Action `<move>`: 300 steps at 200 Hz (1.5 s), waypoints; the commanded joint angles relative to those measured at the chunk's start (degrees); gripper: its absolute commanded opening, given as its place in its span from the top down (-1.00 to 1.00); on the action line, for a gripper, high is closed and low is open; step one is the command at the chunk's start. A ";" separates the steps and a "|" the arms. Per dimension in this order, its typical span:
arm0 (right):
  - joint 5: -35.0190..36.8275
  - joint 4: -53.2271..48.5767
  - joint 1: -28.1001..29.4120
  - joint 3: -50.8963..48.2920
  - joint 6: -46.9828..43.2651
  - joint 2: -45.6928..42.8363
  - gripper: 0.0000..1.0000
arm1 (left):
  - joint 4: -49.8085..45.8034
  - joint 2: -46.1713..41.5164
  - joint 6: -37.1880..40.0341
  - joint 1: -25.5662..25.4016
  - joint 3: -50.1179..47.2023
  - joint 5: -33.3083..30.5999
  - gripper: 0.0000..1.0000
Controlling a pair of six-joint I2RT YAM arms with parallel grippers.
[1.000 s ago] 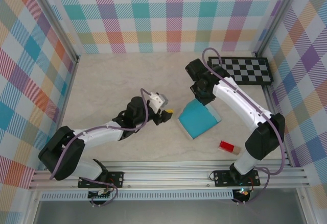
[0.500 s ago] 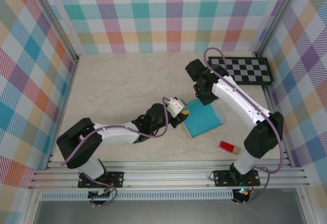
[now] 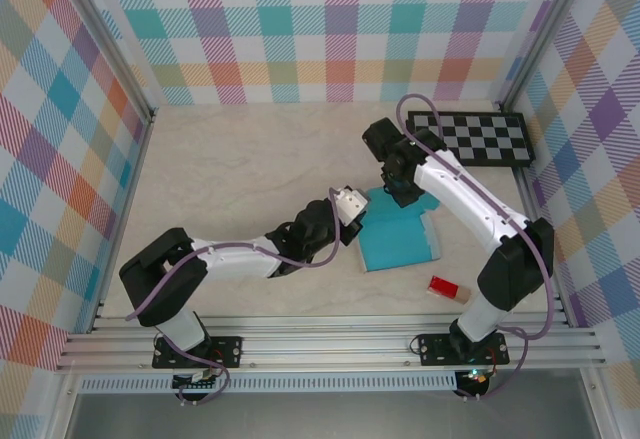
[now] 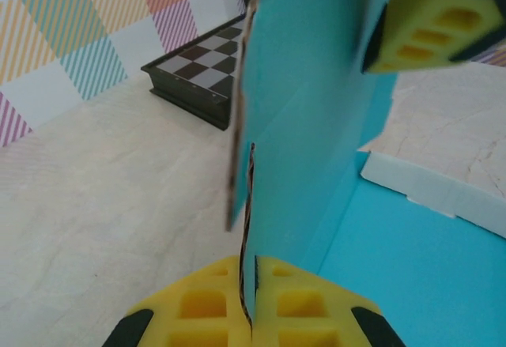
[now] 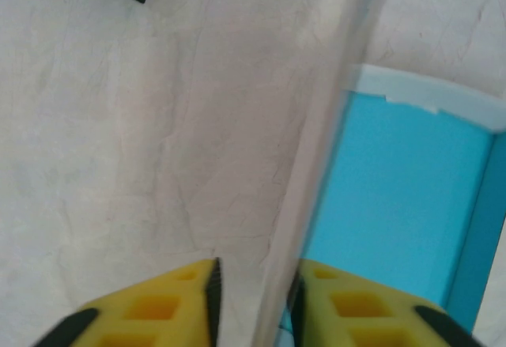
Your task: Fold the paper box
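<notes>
Comparing with the top view a second ago: the left gripper [image 3: 358, 219], then well to the left of the paper box [image 3: 400, 242] with jaws apart, is now found at the box's left edge. In the left wrist view its yellow pads [image 4: 205, 307] are seen pressed together on the lower edge of an upright teal flap [image 4: 308, 118], so the flap is clamped.

The right gripper [image 5: 253, 288], previously closed at the far edge of the box, is now seen with jaws apart. A blurred card panel [image 5: 316, 149] stands in the gap, clear of one pad; contact with the other cannot be told.

The box lies teal face up on the table [image 3: 230, 169], between the two grippers, right of centre. It was set cornerwise a second ago; its sides are now nearly square to the table's near edge.

The checkerboard [image 3: 472, 137] and the red block [image 3: 445, 288] are noted as unmoved.
</notes>
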 commanded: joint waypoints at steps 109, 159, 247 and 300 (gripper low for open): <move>-46.48 55.20 -15.28 -38.61 -97.13 -28.11 -0.18 | -16.19 -3.38 5.55 34.00 1.56 65.53 1.00; -52.23 70.96 -19.79 -52.81 -101.13 -28.41 0.18 | -26.02 -2.90 12.80 35.86 5.47 68.88 1.00; -65.76 70.35 -28.64 -50.92 -101.50 -28.95 0.29 | -23.72 -4.74 11.78 37.40 4.39 62.43 1.00; -70.28 71.39 -28.59 -50.95 -101.70 -24.14 0.32 | -20.53 -5.01 9.52 37.45 3.07 61.17 1.00</move>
